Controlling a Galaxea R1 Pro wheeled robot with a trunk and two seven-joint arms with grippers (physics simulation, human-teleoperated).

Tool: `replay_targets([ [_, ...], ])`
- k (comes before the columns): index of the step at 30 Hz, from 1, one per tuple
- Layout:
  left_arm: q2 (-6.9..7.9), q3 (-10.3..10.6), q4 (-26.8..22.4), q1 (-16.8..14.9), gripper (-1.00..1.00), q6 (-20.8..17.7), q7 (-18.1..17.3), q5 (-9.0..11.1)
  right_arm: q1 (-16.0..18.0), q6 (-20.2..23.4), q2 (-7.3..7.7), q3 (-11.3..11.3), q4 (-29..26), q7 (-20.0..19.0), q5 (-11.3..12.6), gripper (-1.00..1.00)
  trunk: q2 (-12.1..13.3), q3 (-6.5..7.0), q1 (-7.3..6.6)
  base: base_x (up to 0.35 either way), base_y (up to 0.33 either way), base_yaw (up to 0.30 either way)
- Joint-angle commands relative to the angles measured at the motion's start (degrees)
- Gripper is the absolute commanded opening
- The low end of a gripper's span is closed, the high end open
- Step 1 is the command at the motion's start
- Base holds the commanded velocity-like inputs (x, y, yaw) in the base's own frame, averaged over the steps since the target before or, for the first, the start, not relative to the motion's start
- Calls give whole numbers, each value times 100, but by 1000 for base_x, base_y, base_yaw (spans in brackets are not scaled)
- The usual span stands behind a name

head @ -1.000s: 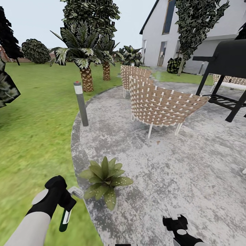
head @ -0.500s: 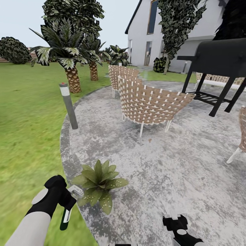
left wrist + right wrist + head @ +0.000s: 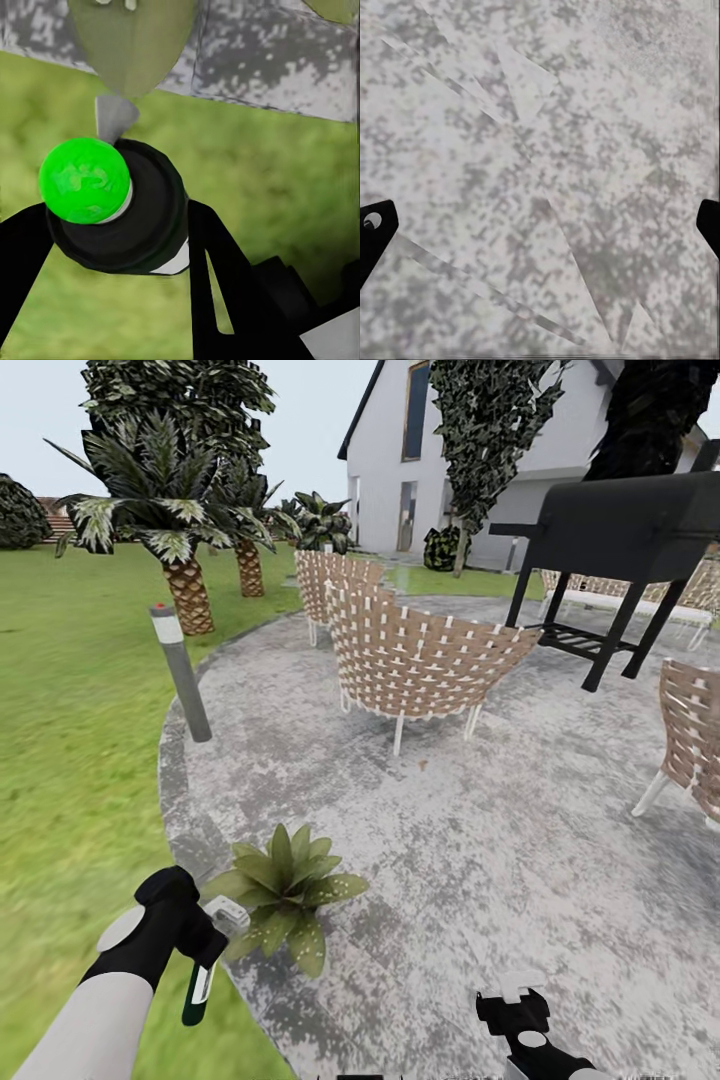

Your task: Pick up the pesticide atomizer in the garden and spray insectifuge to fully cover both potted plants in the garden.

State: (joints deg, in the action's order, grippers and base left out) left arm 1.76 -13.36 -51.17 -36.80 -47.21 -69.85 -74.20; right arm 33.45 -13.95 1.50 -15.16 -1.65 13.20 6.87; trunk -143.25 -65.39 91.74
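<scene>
One potted plant [image 3: 285,895] in sight, at the patio [image 3: 480,830] edge where paving meets lawn [image 3: 80,740]. Pickup looks done: left hand [image 3: 205,950] is clenched on the pesticide atomizer [image 3: 196,994], bottle hanging down with dark green end lowest, just beside the plant's near leaves. Left wrist view shows the atomizer's bright green tip [image 3: 84,180] between black fingers [image 3: 214,262], grass below, a leaf and paving beyond. Step in hand: spraying this first plant. Next move probably calls for aiming the nozzle at the rosette and sweeping over all leaves; second plant not visible. Right hand [image 3: 520,1015] hangs released, empty, over bare paving, fingertips [image 3: 375,229] well apart.
</scene>
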Motion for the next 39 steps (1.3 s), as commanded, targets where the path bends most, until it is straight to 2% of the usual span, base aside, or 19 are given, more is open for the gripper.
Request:
replay_targets([
  [1,-1,-9,-7,-3,-100,-42,-55,-43,3,-20,-1,-51,5,8,60,100,-2,-1,-1,-129,100,-224],
  [13,6,-10,-7,-3,-100,-49,-55,-42,4,-20,-1,-54,6,8,60,100,-2,40,-1,-217,219,-190],
  [23,-1,-10,-7,1,-100,-51,-53,-42,4,-20,-1,-51,6,8,60,100,-2,41,-1,26,297,-16],
  [27,-10,-7,1,43,-100,-39,-56,-34,3,-20,-1,-52,6,8,60,100,-2,52,-1,20,73,-211],
  [28,-24,-4,1,36,-100,-40,-69,-34,3,-20,-1,-51,5,8,60,100,-2,55,-1,4,14,-241],
  [29,-78,4,1,6,-100,-39,-242,-47,3,-20,-1,-53,6,8,60,100,-2,56,-1,1,5,-124],
  [30,-119,30,1,-4,-100,-31,-458,-71,3,-20,-1,-52,3,8,60,100,-2,57,-1,1,2,-63],
  [32,-162,230,-4,-18,-100,-51,-858,-112,3,-20,-1,-53,5,8,56,100,-2,58,-1,0,1,-27],
  [34,-183,634,-7,-128,-100,-94,-1166,-140,3,-20,-1,-57,6,8,51,100,-2,58,-1,0,0,-7],
  [36,-202,795,-7,-329,-100,-157,-1238,-146,3,-21,-1,-57,11,8,45,100,-2,58,-1,0,0,-2],
  [39,-198,852,-7,-527,-100,-398,-1261,-142,3,-20,-1,-58,14,8,43,100,-2,58,-1,0,0,0],
])
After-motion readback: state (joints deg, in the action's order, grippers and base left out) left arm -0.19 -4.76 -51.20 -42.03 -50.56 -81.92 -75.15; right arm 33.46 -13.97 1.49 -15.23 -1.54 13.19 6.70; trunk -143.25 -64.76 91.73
